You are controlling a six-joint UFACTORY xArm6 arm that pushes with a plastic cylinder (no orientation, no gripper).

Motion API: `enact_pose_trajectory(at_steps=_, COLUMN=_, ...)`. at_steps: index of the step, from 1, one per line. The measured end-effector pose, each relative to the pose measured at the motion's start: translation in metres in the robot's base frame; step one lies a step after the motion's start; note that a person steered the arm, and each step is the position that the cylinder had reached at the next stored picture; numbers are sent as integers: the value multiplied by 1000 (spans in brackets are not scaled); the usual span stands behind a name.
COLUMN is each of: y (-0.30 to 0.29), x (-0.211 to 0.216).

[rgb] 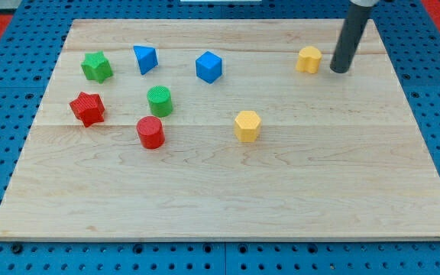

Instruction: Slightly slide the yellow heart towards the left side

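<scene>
The yellow heart (308, 59) lies near the top right of the wooden board (228, 191). My tip (339, 70) is the lower end of a dark rod that comes down from the view's top right. It stands just to the right of the yellow heart, with a small gap between them. A yellow hexagon (247, 125) lies near the board's middle, below and to the left of the heart.
A blue cube (208, 66) and a blue triangular block (145, 59) lie at the top middle. A green star (96, 66), a red star (88, 108), a green cylinder (160, 101) and a red cylinder (150, 132) lie at the left.
</scene>
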State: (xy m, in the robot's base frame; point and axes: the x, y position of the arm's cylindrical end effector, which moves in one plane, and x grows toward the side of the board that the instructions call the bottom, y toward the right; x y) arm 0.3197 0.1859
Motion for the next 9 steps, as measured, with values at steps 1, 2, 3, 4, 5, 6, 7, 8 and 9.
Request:
enact_pose_trajectory(at_steps=1, y=-2, x=-1)
enact_pose_trajectory(at_steps=2, y=-2, x=-1)
enact_pose_trajectory(at_steps=3, y=-5, x=-1)
enact_pose_trajectory(at_steps=4, y=-13, x=-1)
enact_pose_trajectory(at_steps=5, y=-17, x=-1)
enact_pose_trajectory(at_steps=6, y=-23, x=-1)
enact_pose_trajectory(at_steps=7, y=-25, x=-1)
enact_pose_trajectory(at_steps=8, y=-28, x=-1)
enact_pose_trajectory(at_steps=9, y=-26, x=2)
